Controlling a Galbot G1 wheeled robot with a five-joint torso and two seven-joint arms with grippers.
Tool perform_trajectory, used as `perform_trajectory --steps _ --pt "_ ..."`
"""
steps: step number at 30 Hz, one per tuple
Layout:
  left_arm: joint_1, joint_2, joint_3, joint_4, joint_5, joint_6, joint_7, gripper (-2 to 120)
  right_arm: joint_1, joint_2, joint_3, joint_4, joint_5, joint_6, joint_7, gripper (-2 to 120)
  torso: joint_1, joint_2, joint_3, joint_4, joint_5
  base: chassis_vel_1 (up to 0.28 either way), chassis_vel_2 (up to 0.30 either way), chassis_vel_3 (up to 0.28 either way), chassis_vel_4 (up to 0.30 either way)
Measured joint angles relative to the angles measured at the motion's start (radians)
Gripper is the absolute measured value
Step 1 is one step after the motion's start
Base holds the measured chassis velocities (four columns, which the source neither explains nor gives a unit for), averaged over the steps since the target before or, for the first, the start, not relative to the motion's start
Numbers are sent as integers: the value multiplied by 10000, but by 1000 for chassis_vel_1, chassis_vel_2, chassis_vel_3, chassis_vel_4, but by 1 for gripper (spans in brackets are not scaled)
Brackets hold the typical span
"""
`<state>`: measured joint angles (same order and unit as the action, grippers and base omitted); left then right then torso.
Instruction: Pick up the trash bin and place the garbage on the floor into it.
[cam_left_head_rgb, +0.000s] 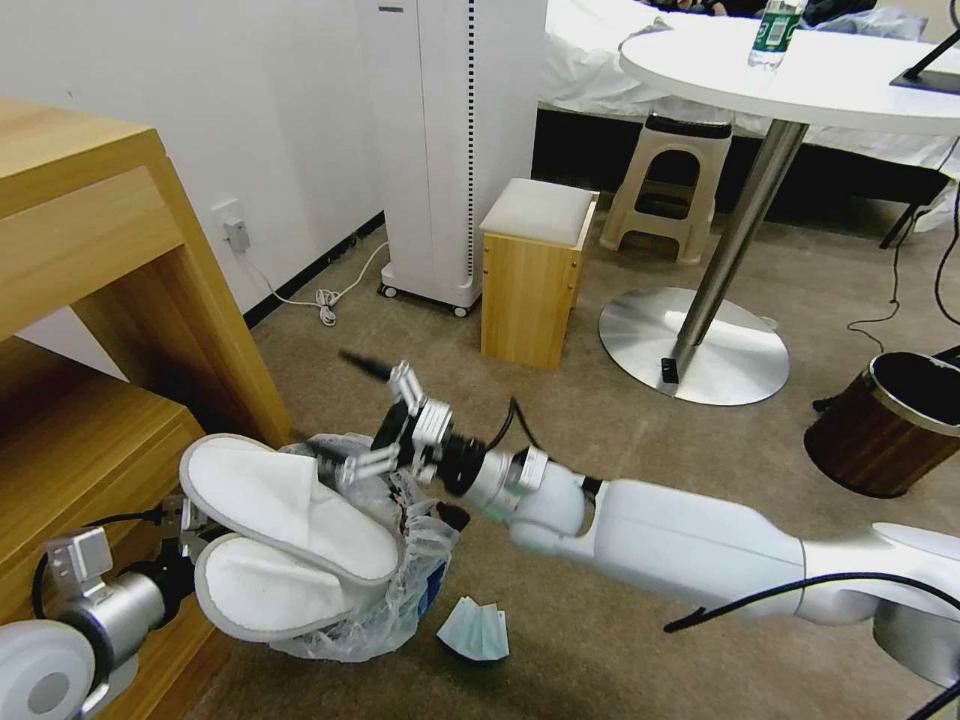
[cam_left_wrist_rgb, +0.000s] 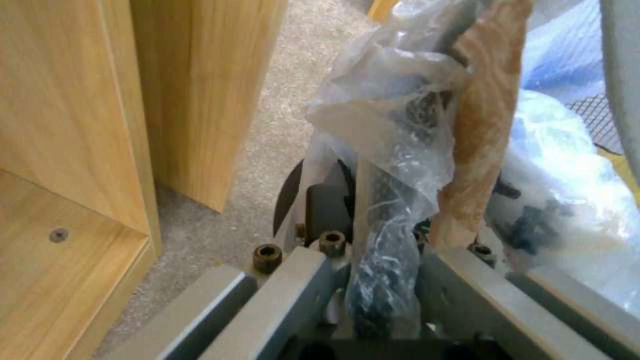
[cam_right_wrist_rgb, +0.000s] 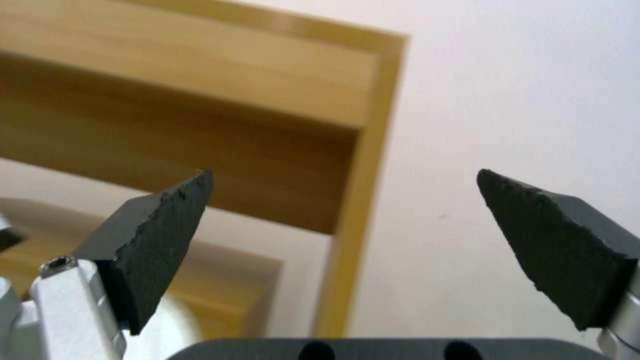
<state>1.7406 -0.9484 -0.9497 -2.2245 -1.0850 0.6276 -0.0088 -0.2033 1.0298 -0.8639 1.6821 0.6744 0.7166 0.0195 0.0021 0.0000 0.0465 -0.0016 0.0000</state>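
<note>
The trash bin (cam_left_head_rgb: 412, 572), black with a crinkly clear bag, hangs low beside the wooden shelf unit. My left gripper (cam_left_head_rgb: 186, 522) is shut on its rim; the left wrist view shows the bag-covered rim (cam_left_wrist_rgb: 400, 125) clamped in the left gripper (cam_left_wrist_rgb: 383, 260). Two white slippers (cam_left_head_rgb: 290, 505) lie stacked across the bin's mouth and stick out over it. My right gripper (cam_left_head_rgb: 340, 410) hovers open just above and behind the bin, holding nothing; its right wrist view (cam_right_wrist_rgb: 343, 175) looks at shelf and wall. A light-blue mask (cam_left_head_rgb: 475, 630) lies on the beige floor (cam_left_head_rgb: 620, 450) next to the bin.
The wooden shelf unit (cam_left_head_rgb: 90, 300) stands hard on the left. Ahead are a small wooden stool (cam_left_head_rgb: 530, 270), a white tower appliance (cam_left_head_rgb: 450, 150), a plastic stool (cam_left_head_rgb: 665, 190) and a round table on a metal base (cam_left_head_rgb: 700, 345). A brown metal-rimmed bin (cam_left_head_rgb: 890, 420) is at right.
</note>
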Motion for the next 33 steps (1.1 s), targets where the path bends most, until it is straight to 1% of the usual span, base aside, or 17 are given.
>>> perform_trajectory --steps 3,5,7,8,9,11,12,15,20,22,24,25,26,30,31,32,33 --pt "183 81 -190 -51 -15 3 2 0 4 -370 491 60 58 -93 99 100 0 0 0 -1 0 0 0 0 0" --pt "217 99 -238 -54 -23 5 2 0 -3 -426 551 68 64 -101 105 100 0 0 0 -1 1 0 0 0 0" --pt "397 181 -500 -95 -82 8 2 0 -139 -849 986 100 94 -184 137 100 0 1 0 0 1 0 0 0 0" --pt "397 181 -500 -95 -82 8 2 0 -139 -849 986 100 94 -184 137 100 0 1 0 0 1 0 0 0 0" --pt "425 228 -557 -125 -111 10 0 0 -353 -1080 1265 103 92 -222 171 100 0 0 -1 5 1 0 0 0 0" --pt "424 321 -597 -155 -157 13 -7 0 -1246 -1645 2188 4 39 -428 431 100 -1 0 0 -4 1 0 0 0 0" --pt "424 321 -597 -155 -157 13 -7 0 -1246 -1645 2188 4 39 -428 431 100 -1 0 0 -4 1 0 0 0 0" --pt "590 265 -777 -274 -162 14 4 0 -2174 -2117 2918 -286 -194 -434 489 100 -2 0 -1 -2 3 0 0 0 0" --pt "760 141 -974 -444 -167 14 43 0 -2759 -2544 3391 -498 -223 -318 403 100 -1 0 -1 -2 5 0 0 0 0" --pt "890 30 -1106 -609 -172 14 46 0 -3207 -3048 3785 -790 -15 -100 -45 100 -2 0 -1 0 3 0 0 0 0" --pt "903 13 -1125 -632 -172 14 46 0 -3267 -3117 3838 -830 28 -78 -124 100 -2 0 -1 0 4 0 0 0 0" --pt "923 -40 -1168 -694 -174 14 46 0 -3561 -3363 4118 -1062 202 78 -538 100 -2 0 -1 -1 1 0 0 0 0" --pt "923 -40 -1168 -694 -174 14 46 0 -3561 -3363 4118 -1062 202 78 -538 100 -2 0 -1 -1 1 0 0 0 0" --pt "955 -129 -1219 -794 -177 14 49 0 -4366 -3723 4765 -1517 523 486 -1714 100 -2 1 -2 1 1 0 0 0 0" --pt "955 -129 -1219 -794 -177 14 49 0 -4366 -3723 4765 -1517 523 486 -1714 100 -2 1 -2 1 1 0 0 0 0" --pt "966 -147 -1246 -832 -182 14 49 0 -4594 -3798 4891 -1695 581 629 -2007 100 -2 1 -1 -1 -2 0 0 0 0" --pt "995 -161 -1277 -878 -184 14 50 0 -4786 -3841 5011 -1910 590 792 -2267 100 -1 0 -1 -2 6 0 0 0 0"
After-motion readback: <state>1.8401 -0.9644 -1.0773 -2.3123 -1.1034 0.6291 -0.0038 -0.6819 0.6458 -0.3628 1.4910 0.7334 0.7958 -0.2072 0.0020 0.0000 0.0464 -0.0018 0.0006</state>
